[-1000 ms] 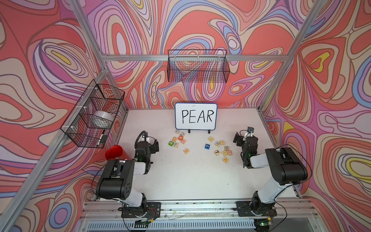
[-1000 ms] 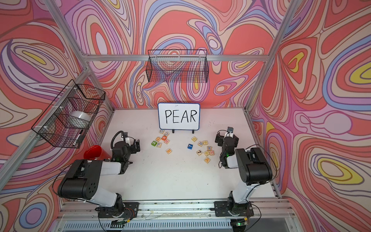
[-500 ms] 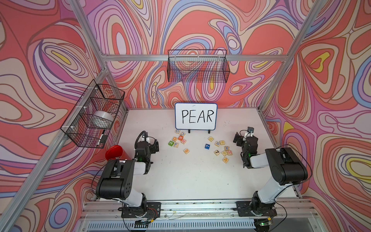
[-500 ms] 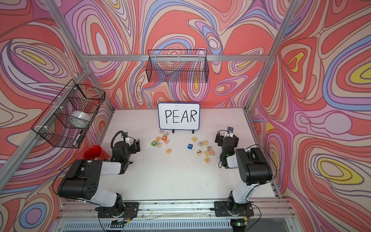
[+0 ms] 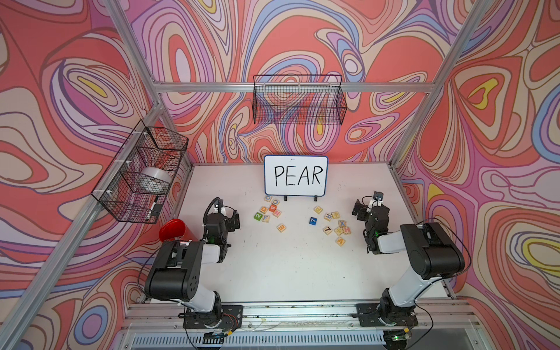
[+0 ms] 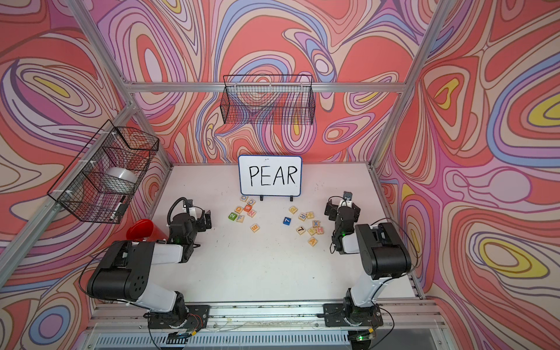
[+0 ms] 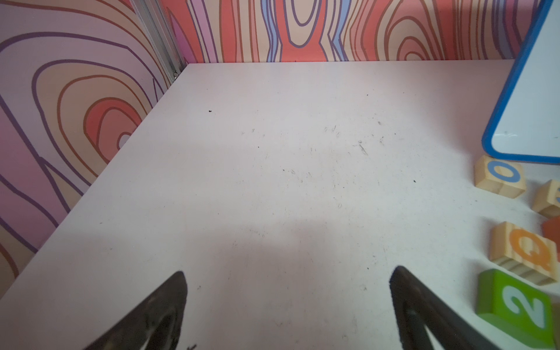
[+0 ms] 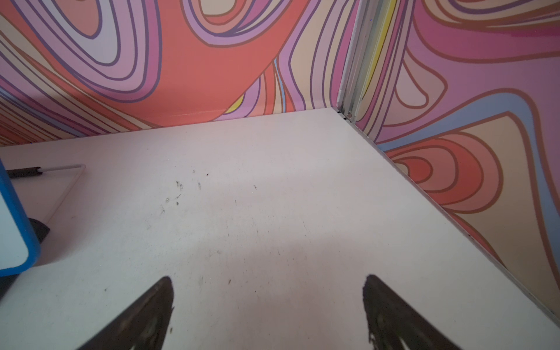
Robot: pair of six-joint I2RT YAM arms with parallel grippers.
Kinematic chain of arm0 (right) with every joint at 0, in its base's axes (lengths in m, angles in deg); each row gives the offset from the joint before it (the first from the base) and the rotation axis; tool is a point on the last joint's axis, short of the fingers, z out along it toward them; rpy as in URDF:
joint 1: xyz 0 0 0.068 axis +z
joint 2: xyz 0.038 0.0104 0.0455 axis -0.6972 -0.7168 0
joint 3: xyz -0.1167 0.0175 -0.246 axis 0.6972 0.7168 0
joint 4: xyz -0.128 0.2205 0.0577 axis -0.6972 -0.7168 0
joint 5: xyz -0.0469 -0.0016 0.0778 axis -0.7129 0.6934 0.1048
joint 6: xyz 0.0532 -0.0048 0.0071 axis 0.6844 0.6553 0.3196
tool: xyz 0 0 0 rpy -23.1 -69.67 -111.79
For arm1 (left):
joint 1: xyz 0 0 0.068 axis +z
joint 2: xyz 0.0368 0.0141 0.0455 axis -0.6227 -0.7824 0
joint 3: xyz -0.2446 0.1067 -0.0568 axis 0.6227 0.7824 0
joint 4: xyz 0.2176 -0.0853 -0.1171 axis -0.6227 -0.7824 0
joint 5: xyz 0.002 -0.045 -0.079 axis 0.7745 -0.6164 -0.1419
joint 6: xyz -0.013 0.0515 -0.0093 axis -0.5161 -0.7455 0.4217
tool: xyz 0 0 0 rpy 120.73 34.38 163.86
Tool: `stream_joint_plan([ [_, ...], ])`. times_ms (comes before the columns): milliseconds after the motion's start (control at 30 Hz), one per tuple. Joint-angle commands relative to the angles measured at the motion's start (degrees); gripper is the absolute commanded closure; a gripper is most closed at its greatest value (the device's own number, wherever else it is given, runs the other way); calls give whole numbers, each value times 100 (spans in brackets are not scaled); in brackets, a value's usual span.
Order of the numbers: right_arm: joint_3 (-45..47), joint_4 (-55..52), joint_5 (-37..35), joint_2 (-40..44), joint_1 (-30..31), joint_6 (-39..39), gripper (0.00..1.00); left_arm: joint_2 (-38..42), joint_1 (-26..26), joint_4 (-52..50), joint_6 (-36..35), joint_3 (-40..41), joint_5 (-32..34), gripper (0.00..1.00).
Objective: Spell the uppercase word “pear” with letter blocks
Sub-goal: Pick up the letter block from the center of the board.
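**A:** How is the left gripper held?
**B:** Spread wide and empty, parked beside the left heap. It is probably being kept clear before a first pick.
**A:** Where are the letters wanted?
**B:** The E block is seen alone, mid-table. The P block, R block and A block are scattered below the whiteboard. No row is begun.
**A:** And the right gripper?
**B:** Spread wide and empty beside that scatter.
**A:** Is anything changed since a second ago?
**B:** Nothing is noted.

White table — letter blocks, whiteboard
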State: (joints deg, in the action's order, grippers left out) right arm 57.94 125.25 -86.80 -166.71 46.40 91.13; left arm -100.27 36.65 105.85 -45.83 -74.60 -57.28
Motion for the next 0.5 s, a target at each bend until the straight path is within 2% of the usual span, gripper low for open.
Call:
stream_joint_plan([
  [0, 46, 107, 22, -35, -29, 3, 2, -39, 20, 229, -2, -60, 13, 0],
  [233, -2, -60, 19, 88, -27, -40, 2, 120, 12, 40, -31, -103, -34, 0],
  [367, -435, -1435, -93, 846, 166, -251, 2, 998, -104, -1440, -121, -504, 3, 0],
  [433, -611, -1995, -237, 1275, 337, -191, 2, 1473, -183, -2385, 128, -804, 63, 0],
  [467, -743, -2385, -95, 1541, 391, -36, 2, 1689, -217, -2779, 371, -1066, 30, 0],
])
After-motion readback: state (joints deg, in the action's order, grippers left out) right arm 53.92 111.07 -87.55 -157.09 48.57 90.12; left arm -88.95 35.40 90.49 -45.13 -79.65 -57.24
